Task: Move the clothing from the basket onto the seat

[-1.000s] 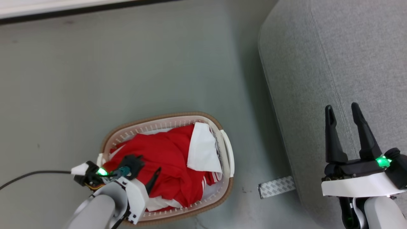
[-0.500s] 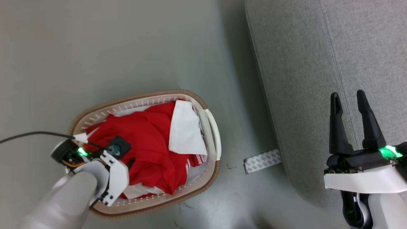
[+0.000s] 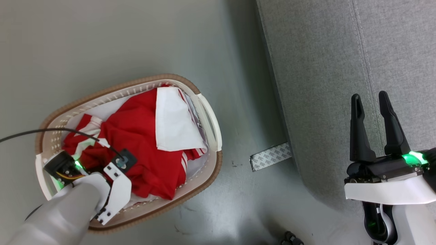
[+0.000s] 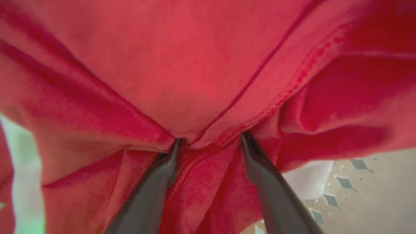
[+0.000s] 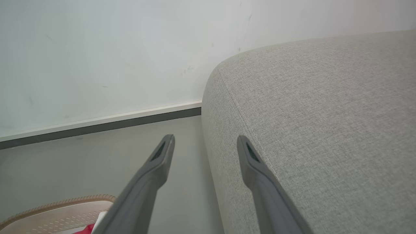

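Observation:
The oval white basket (image 3: 112, 86) with a tan rim stands on the floor at the left, and its rim also peeks in low in the right wrist view (image 5: 58, 208). Bright red clothing (image 3: 136, 143) with white stripes fills it. My left arm (image 3: 112, 183) reaches down into the basket's near end. In the left wrist view my left gripper (image 4: 211, 138) is open, its two fingertips pressed into the red clothing (image 4: 208, 65) with a fold bunched between them. My right gripper (image 3: 369, 97) hovers open and empty over the light grey seat (image 3: 340, 51), near its rounded left edge (image 5: 325, 113).
A white cloth (image 3: 173, 124) lies on top of the red pile. A black cable (image 3: 51, 131) runs from the left to my left wrist. A grey patterned strip (image 3: 270, 157) lies on the floor by the seat's base. A wall with a dark baseboard (image 5: 97, 123) stands beyond.
The head camera has shifted, so the basket sits higher and further left in the picture. My left gripper has gone down into the red clothing, its fingers now buried. The right gripper stays open.

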Controlling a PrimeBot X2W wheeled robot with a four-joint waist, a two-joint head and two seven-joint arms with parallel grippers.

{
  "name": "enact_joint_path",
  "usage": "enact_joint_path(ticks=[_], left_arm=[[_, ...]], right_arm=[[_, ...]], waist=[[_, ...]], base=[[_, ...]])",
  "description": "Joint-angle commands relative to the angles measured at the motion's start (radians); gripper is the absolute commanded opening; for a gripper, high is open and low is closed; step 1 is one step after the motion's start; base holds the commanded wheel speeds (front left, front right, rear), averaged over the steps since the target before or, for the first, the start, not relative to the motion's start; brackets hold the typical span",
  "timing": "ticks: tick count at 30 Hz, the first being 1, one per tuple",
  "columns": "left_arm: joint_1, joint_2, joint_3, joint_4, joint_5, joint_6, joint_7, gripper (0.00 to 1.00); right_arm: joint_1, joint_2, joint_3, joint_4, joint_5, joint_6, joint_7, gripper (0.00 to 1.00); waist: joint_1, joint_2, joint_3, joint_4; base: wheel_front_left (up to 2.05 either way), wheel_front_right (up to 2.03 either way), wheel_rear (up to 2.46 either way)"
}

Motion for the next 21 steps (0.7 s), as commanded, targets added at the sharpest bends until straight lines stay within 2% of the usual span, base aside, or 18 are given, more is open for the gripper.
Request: enact_joint_path(ticks=[1, 2, 9, 21], left_arm=[[-0.007, 0.004, -0.004, 0.005, -0.016, 0.001, -0.006, 0.24], [-0.009, 0.000, -0.009, 0.006, -0.022, 0.001, -0.013, 0.00], [0.005, -0.035, -0.030, 0.024, -0.071, 0.001, -0.066, 0.00], [0.076, -0.165, 0.030, 0.055, -0.171, 0.003, -0.282, 0.00]], right_arm=[[-0.007, 0.000, -0.001, -0.002, 0.009, -0.002, -0.003, 1.00], [-0.007, 0.000, -0.003, 0.002, 0.009, -0.002, -0.003, 1.00], [-0.017, 0.000, -0.013, 0.033, -0.009, -0.002, -0.003, 1.00], [0.027, -0.001, -0.052, 0.088, -0.103, -0.002, -0.003, 1.00]], waist=[[-0.0001, 0.0000, 0.000, -0.001], [-0.0001, 0.0000, -0.004, 0.000], [-0.0001, 0.0000, -0.081, 0.019], [-0.0001, 0.0000, -0.357, 0.130]], base=[[0.00, 0.00, 0.00], [0.00, 0.00, 0.00], [0.00, 0.00, 0.00], [0.00, 0.00, 0.00]])
